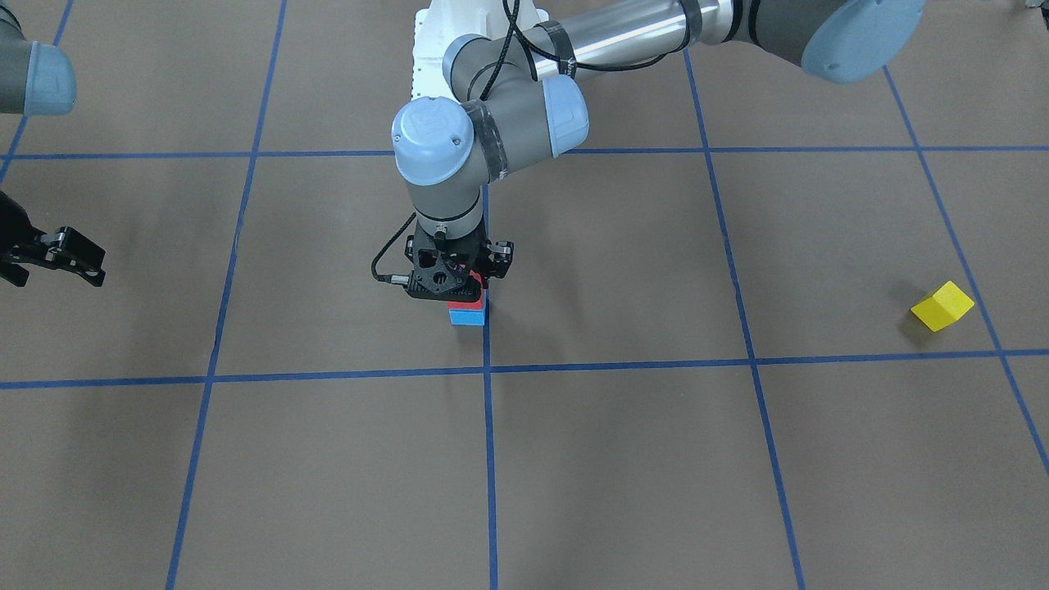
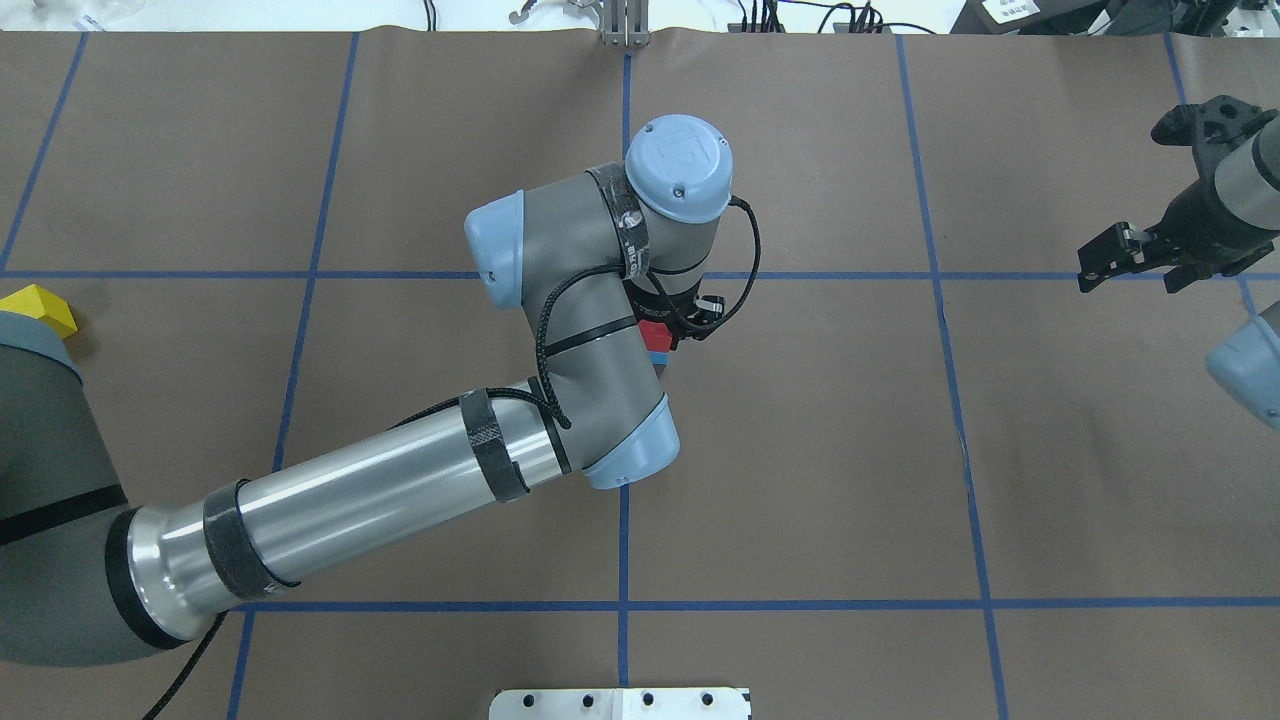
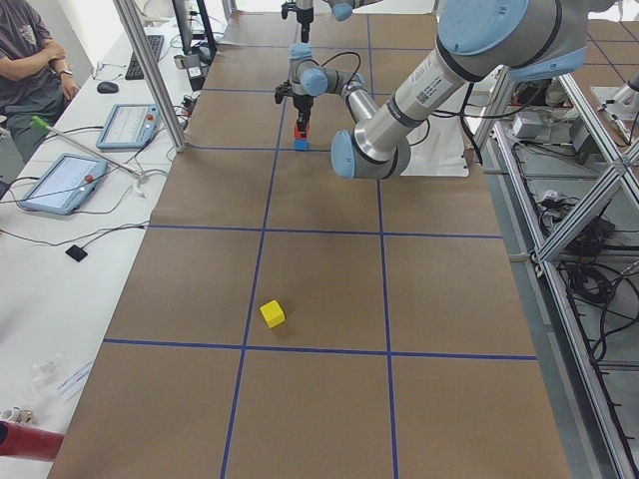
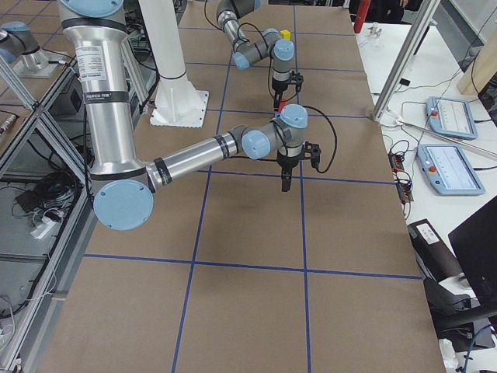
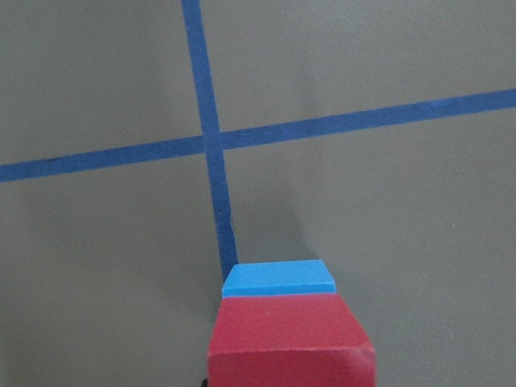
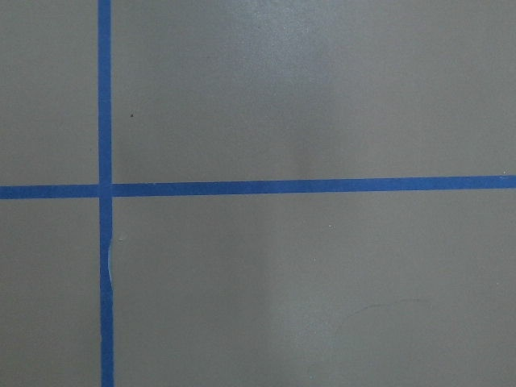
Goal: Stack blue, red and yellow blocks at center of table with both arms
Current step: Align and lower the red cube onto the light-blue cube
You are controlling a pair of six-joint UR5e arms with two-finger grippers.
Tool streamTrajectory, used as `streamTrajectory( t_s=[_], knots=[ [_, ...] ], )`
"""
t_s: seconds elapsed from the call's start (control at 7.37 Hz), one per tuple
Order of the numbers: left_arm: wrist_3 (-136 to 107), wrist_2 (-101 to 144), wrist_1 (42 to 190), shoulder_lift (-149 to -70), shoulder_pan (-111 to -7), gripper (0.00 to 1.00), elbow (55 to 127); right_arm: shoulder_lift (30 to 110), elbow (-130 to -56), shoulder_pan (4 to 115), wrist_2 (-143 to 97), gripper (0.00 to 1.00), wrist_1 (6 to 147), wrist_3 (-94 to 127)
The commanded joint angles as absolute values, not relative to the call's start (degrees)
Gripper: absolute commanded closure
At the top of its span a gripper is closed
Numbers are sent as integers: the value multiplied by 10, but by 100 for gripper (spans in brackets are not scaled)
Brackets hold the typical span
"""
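Note:
A red block (image 5: 290,347) rests on a blue block (image 5: 278,280) near the table's centre, beside a crossing of blue tape lines. My left gripper (image 1: 467,295) points straight down and is shut on the red block (image 1: 463,306), which sits on the blue block (image 1: 467,318). The arm hides most of the stack in the overhead view. A yellow block (image 1: 942,306) lies alone far out on my left side and also shows in the overhead view (image 2: 40,308). My right gripper (image 2: 1135,268) is open and empty above the table's right side.
The brown table is marked with a grid of blue tape lines (image 1: 488,369). The robot's white base (image 1: 426,49) stands at the table's edge. Tablets and cables (image 3: 70,180) lie on the operators' side bench, where a person sits.

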State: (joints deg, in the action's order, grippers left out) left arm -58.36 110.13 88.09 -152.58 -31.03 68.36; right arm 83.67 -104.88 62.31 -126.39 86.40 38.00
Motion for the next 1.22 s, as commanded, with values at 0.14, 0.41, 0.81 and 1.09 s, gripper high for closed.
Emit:
streamTrajectory(
  t_s=[0.14,0.41,0.81,1.09],
  knots=[
    [-584,1101,882,-1526,-310,100,683,837,-1049,623,-1264,0,865,381],
    [-584,1101,882,-1526,-309,5,681,837,-1049,623,-1264,0,864,381],
    [-584,1101,885,-1527,-310,0,685,837,-1049,623,-1264,0,864,381],
    [-584,1119,872,-1526,-325,0,733,837,-1049,623,-1264,0,864,380]
  ],
)
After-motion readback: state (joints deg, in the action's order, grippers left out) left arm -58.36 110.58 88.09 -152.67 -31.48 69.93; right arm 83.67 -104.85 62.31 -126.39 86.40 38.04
